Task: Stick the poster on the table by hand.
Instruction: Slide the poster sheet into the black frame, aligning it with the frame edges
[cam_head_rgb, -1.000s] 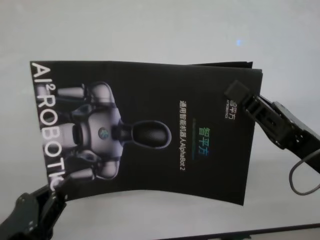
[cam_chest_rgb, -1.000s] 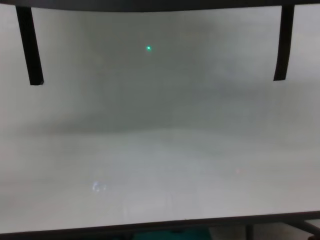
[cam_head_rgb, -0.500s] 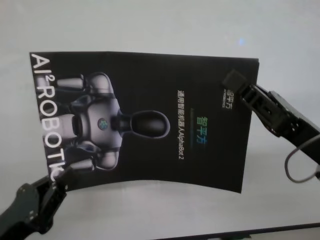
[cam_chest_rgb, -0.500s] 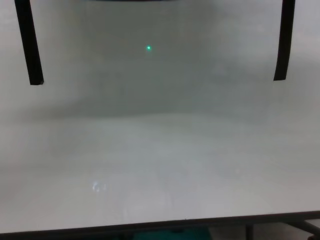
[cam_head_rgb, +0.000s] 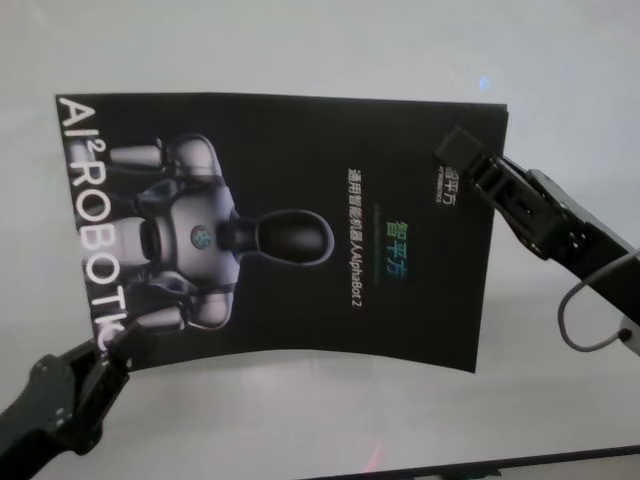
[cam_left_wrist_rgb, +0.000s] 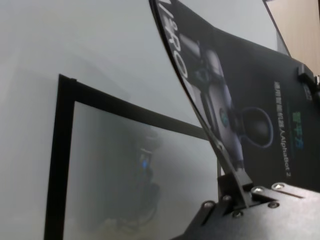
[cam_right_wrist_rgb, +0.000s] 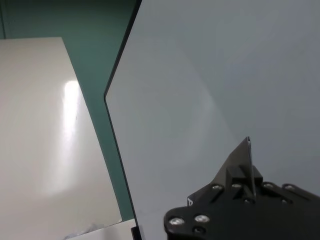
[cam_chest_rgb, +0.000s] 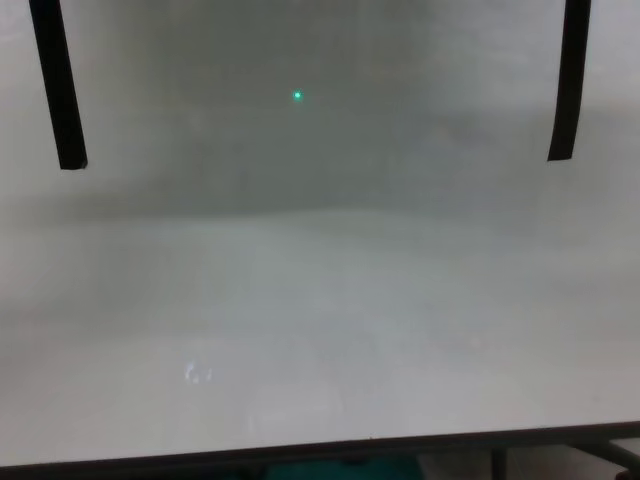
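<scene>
Poster (cam_head_rgb: 290, 230) held above desk (cam_chest_rgb: 320, 300), slightly bowed. Judgement: lower both ends level and taut between strips (cam_chest_rgb: 58, 90), far edge first, to avoid wrinkles. Left claw (cam_head_rgb: 110, 352) pinched shut on near-left corner. Right claw (cam_head_rgb: 468, 160) clamped on far-right corner.

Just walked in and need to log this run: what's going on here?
The robot is holding the poster up over the table with both arms. The left end effector is shut on its near left corner; the right end effector is shut on its far right corner. The sheet sags a little between them and does not look pressed down yet. Two black tape strips lie on the table, showing no contact with the sheet.
</scene>
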